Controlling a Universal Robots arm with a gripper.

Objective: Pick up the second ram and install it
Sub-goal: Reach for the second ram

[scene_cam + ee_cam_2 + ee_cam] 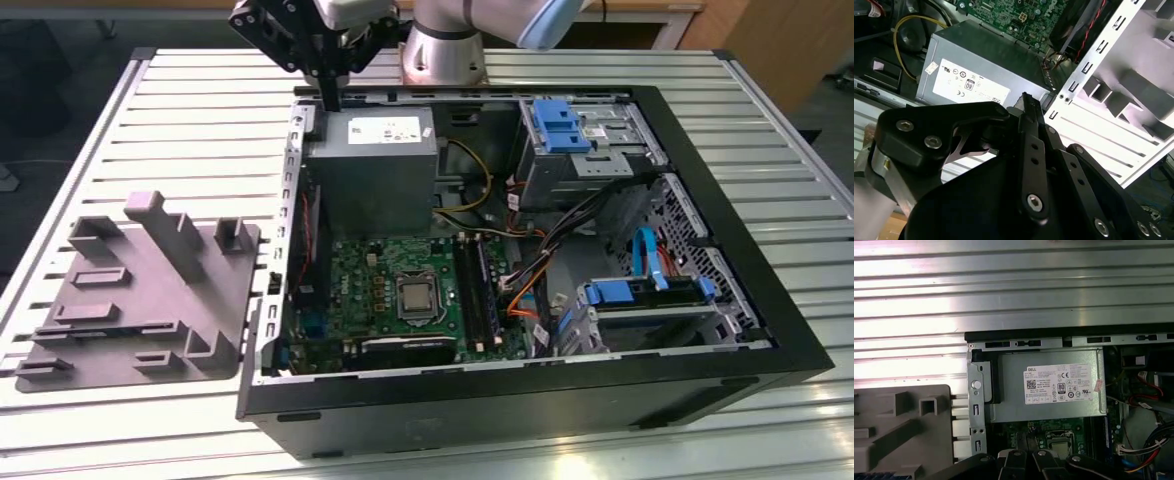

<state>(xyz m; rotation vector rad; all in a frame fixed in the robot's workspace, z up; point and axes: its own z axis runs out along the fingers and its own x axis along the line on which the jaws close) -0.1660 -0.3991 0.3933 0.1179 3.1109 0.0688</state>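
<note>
I saw the gripper [330, 102] poised over the far edge of the open computer case [534, 400], just above the power supply [374, 175]. Its fingers were pressed together with nothing visible between them. The second ram [118, 329] seemed to lie flat in the grey tray [160, 290], well apart, on the exterior view's left.

Grey metal power-supply box [371, 165] under your black gripper [328, 104] at 11 o'clock of the open black case [534, 410], orange and black cables [523, 290] crowding the middle, green motherboard [367, 280] unobstructed at 7.
</note>
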